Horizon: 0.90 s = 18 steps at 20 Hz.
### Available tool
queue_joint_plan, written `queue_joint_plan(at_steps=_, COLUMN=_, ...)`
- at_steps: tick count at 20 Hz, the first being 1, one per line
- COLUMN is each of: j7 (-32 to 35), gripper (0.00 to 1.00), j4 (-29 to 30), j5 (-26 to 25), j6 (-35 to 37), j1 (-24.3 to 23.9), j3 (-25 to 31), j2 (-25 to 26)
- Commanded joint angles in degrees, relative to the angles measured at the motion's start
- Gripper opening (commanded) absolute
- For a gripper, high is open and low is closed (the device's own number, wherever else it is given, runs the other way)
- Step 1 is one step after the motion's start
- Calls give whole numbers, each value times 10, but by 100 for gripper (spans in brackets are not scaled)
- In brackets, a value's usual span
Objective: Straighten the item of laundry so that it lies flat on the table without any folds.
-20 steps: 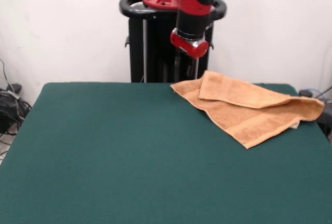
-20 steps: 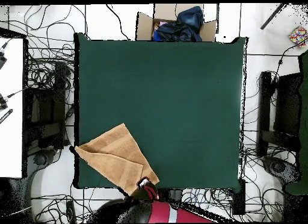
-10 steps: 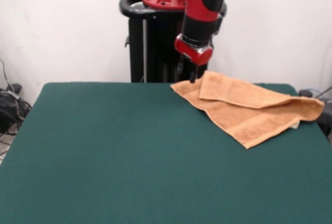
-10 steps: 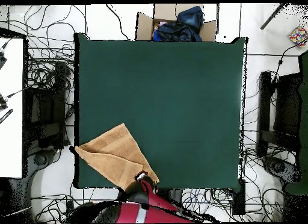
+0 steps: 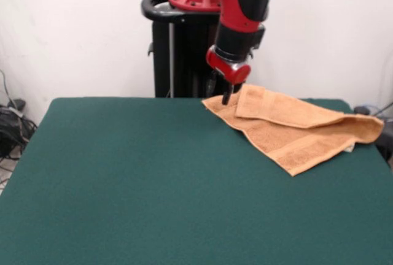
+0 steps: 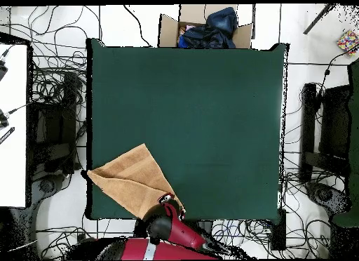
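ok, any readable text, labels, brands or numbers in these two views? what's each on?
None can be read.
Towel: a small white tag peeks from under its right end, too small to read.
Arm and tool: no lettering shows.
Table: plain green, no marks.
Cardboard box beyond the table in the overhead view: no print can be made out.

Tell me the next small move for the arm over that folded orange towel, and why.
Probably lower the gripper a touch onto the near corner of the folded orange-tan terry-cloth towel and grasp it. The gripper hangs right at that corner by the edge of the dark green felt table, and the towel lies doubled over, so it needs pulling open.
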Motion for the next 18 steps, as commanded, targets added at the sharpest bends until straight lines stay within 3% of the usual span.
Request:
queue_joint_plan(at_steps=1, j7=160, gripper=100, j4=-75, j5=64, j6=52, j1=8, j3=53, j2=14)
queue_joint_plan(at_steps=11, j7=192, gripper=100, j4=-94, j5=106, j6=24, j1=33, j3=89, j2=28)
queue_joint_plan(at_steps=18, j7=210, gripper=100, j4=-121, j5=166, j6=15, j1=65, j3=96, j2=48)
